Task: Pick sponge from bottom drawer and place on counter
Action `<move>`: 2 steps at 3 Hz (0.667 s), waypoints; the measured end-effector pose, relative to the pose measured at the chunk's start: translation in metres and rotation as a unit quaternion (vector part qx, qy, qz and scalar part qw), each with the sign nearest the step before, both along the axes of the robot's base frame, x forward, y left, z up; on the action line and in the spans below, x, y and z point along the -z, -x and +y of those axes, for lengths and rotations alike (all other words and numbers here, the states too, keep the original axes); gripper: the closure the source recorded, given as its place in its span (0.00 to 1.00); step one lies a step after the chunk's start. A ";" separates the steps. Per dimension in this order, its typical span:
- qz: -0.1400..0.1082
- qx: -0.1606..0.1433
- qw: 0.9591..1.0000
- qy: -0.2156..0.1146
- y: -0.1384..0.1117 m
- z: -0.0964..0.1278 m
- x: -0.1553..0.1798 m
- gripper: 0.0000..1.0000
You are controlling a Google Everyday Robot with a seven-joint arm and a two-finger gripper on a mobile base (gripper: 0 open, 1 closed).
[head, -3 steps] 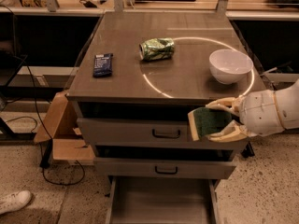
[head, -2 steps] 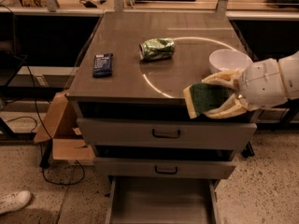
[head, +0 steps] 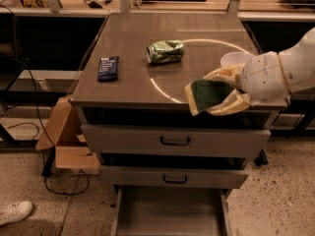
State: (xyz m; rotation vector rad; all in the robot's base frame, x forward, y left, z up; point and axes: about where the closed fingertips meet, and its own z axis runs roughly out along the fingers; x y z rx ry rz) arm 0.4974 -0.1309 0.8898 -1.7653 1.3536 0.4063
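The cream pincer (head: 216, 94) is closed on the dark green, yellow-backed sponge (head: 206, 90), above the front edge of the grey-brown surface (head: 130, 80). It should move inward, clear of the white bowl (head: 233, 59), and lower flat before releasing.

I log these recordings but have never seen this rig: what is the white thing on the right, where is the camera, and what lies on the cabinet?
The white shape on the right is a robot arm. Its two-finger gripper is closed on the sponge, green face showing, at the front right edge of the counter. The one camera looks down on the scene from the front. On the counter lie a crushed green can, a dark blue packet and a white bowl, partly hidden by the arm. The bottom drawer is pulled open.
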 end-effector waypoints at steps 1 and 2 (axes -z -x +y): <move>0.007 -0.036 0.999 0.007 -0.021 0.032 -0.013 1.00; 0.006 -0.062 0.998 0.007 -0.028 0.053 -0.021 1.00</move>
